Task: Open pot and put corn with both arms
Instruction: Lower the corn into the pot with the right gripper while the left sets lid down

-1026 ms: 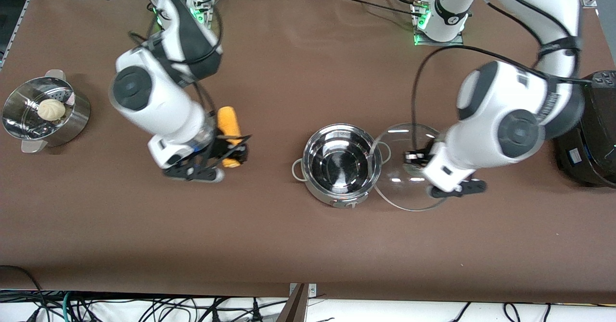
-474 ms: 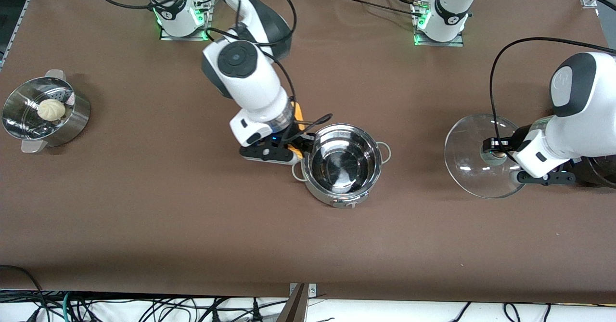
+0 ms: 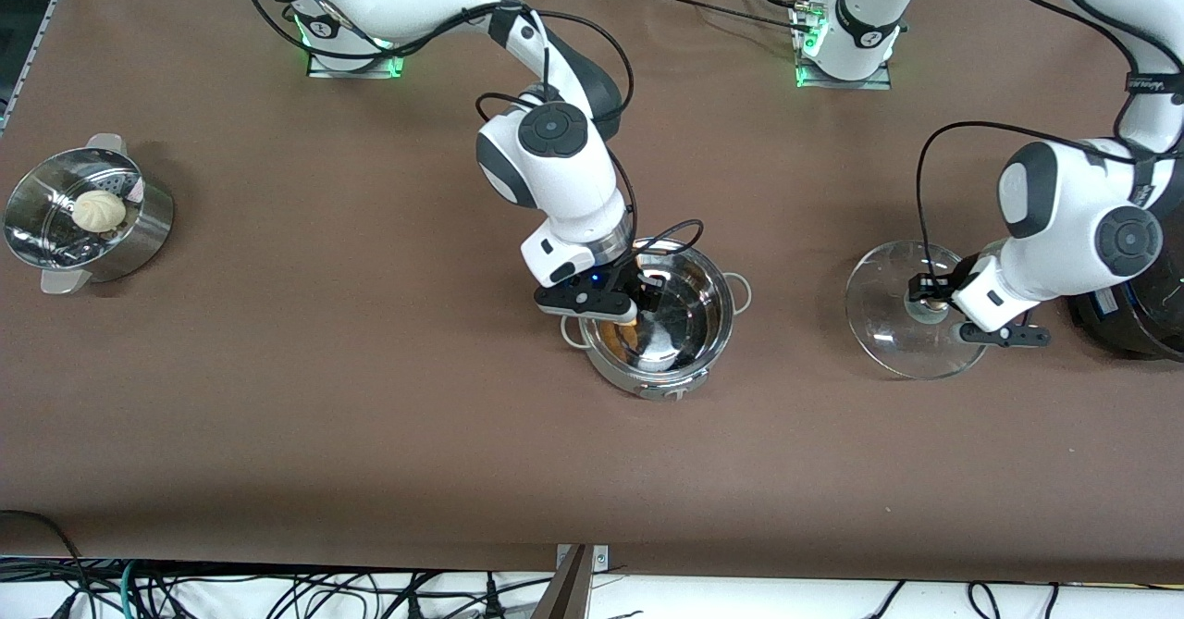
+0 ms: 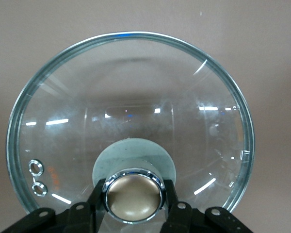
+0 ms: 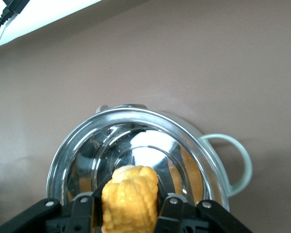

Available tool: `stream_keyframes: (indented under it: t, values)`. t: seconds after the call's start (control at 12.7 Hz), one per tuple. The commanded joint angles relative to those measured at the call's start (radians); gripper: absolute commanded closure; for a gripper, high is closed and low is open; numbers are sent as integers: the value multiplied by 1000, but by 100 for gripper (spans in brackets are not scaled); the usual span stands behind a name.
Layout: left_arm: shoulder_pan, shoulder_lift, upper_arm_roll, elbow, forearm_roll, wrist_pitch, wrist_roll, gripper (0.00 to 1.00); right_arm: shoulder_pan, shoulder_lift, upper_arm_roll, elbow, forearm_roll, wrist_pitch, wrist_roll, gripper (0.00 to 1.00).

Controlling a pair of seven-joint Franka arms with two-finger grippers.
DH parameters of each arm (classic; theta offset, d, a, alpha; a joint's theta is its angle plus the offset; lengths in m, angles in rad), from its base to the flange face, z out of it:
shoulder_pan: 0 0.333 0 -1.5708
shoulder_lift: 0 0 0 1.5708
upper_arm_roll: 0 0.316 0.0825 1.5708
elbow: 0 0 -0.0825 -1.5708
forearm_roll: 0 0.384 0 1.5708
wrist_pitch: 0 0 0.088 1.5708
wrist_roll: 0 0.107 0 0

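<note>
The pot (image 3: 663,318) stood uncovered on the table (image 3: 370,434), near the middle of its length and roughly midway between the edge at the robots' bases and the edge at the front camera. One pale loop handle (image 3: 737,290) pointed toward the left arm's end of the table.

The right gripper (image 3: 629,303) was over the pot's rim, on the side toward the right arm's end of the table. Its fingers were clenched on the corn (image 3: 618,324). In the right wrist view, the corn (image 5: 130,199) sat between the two black fingers (image 5: 173,208), with its blunt end pointing down toward the shiny inside of the pot (image 5: 136,150). Whether the corn touched the pot's floor could not be told.

The left gripper (image 3: 936,293) was toward the left arm's end of the table, well apart from the pot. It grasped the lid (image 3: 893,323) by its knob (image 4: 134,195), as the left wrist view showed, with a finger (image 4: 98,198) on each side. Whether the lid's rim rested on the table could not be told.

A steamer (image 3: 88,216) holding a white bun (image 3: 99,210) stood near the edge at the right arm's end. A black cooker (image 3: 1133,318) stood at the edge at the left arm's end, just beside the left arm.
</note>
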Motion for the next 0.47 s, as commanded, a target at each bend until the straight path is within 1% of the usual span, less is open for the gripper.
stream_keyframes:
  t: [0.0, 0.16, 0.32, 0.39]
  values:
    - [6, 42, -8, 0, 11, 50, 5, 100, 4, 89, -12, 114, -22, 30, 13, 73]
    - [14, 113, -5, 2, 12, 131, 3, 100, 4, 108, -10, 118, -22, 73, 13, 73]
    - [24, 136, -6, 2, 12, 154, 3, 100, 13, 122, -10, 120, -22, 104, 13, 73]
    - [23, 138, -5, 2, 12, 154, 0, 95, 22, 131, -12, 120, -22, 119, 14, 73]
